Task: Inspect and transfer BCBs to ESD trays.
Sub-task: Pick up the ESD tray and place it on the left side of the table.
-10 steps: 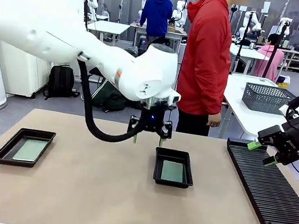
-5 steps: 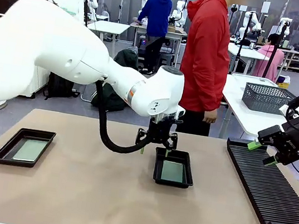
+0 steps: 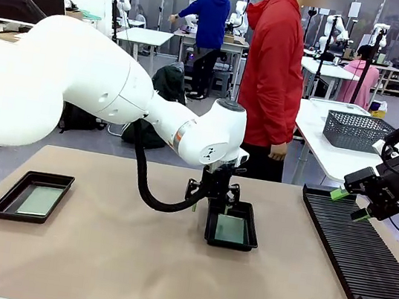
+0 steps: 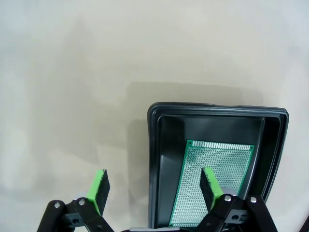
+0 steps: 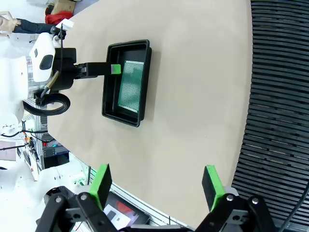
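The left gripper (image 4: 153, 186), wide open and empty, had been lowered astride the middle tray's (image 3: 230, 239) nine-o'clock wall, so a grasp seemed imminent.

Illumination is bright, even and diffuse, consistent with overhead room lighting. In the front view the desk (image 3: 94, 254) is uniformly lit with no glare; shadows are soft and short, the clearest lying under the left arm near the centre tray (image 3: 232, 224). Focus is sharp from foreground to background. The left wrist view is slightly washed out: the desk surface reads pale, with a faint grey shadow patch above and left of the tray. Green claw pads (image 4: 100, 189) show mild softness at the bottom edge. The right wrist view shows wide-angle bending: the ribbed rack (image 5: 277, 96) curves along the frame edge.
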Robot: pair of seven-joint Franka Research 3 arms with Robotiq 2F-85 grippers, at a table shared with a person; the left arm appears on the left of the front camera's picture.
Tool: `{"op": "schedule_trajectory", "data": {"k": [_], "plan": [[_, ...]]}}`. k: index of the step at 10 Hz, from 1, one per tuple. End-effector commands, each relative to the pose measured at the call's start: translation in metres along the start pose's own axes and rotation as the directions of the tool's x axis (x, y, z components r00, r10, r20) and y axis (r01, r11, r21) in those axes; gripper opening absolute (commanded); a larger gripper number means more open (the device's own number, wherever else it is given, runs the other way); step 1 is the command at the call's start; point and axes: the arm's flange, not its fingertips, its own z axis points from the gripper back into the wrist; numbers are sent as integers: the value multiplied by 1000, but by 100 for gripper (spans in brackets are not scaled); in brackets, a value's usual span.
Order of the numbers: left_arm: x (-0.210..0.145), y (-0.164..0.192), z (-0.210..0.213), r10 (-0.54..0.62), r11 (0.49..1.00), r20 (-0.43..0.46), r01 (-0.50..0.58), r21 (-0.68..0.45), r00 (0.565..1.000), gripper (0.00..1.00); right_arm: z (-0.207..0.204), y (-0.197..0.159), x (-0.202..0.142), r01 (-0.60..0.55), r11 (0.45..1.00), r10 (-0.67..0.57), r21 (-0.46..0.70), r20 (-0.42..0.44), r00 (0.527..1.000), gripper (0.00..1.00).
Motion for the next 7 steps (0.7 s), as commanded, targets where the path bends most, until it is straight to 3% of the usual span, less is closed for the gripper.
{"op": "schedule_trajectory", "data": {"k": [1,7], "plan": [[-2,3,3,-19,1000,-3,19,-6,1000,100,1,3,-1,24,1000,-24,1,7,1000,100],[-1,-2,-1,-6,1000,3,6,3,1000,100,1,3,-1,24,1000,-24,1,7,1000,100]]}}
